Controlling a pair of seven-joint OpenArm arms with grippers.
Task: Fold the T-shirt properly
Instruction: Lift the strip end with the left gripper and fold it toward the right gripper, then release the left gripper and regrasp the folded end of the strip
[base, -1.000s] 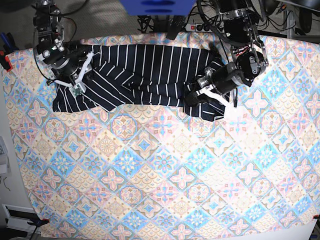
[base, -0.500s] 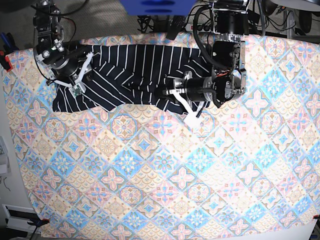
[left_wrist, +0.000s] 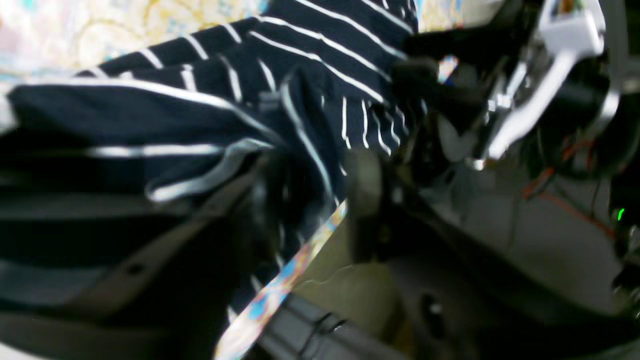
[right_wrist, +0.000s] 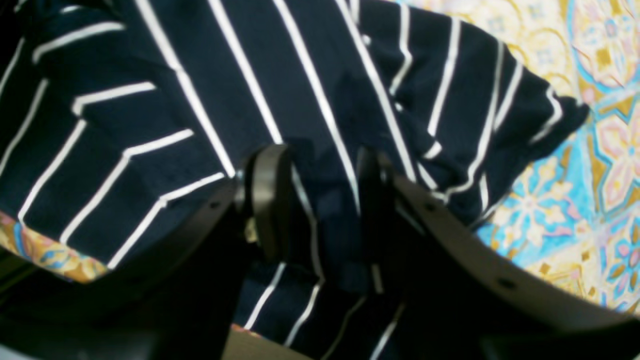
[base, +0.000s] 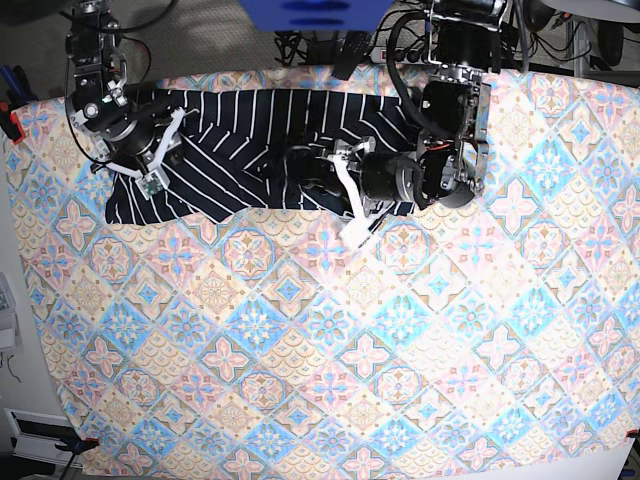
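The dark T-shirt (base: 240, 130) with thin white stripes lies bunched along the far side of the table, its right end folded in toward the middle. My left gripper (base: 305, 172) is low over that folded end. In the blurred left wrist view its fingers (left_wrist: 365, 190) stand apart, with loose T-shirt (left_wrist: 310, 60) fabric draped between them. My right gripper (base: 165, 150) hangs over the shirt's left part. In the right wrist view the right gripper (right_wrist: 320, 200) has a gap between its pads, and the striped T-shirt (right_wrist: 280, 60) fabric lies below it.
A pastel tile-patterned cloth (base: 330, 340) covers the whole table. Behind the far edge are a power strip with cables (base: 390, 50) and a blue object (base: 310, 15). A red clamp (base: 12, 125) sits on the left edge.
My left gripper has swept leftward, dragging the shirt's right end over toward the middle, and its jaws have spread apart. The right arm has stayed put.
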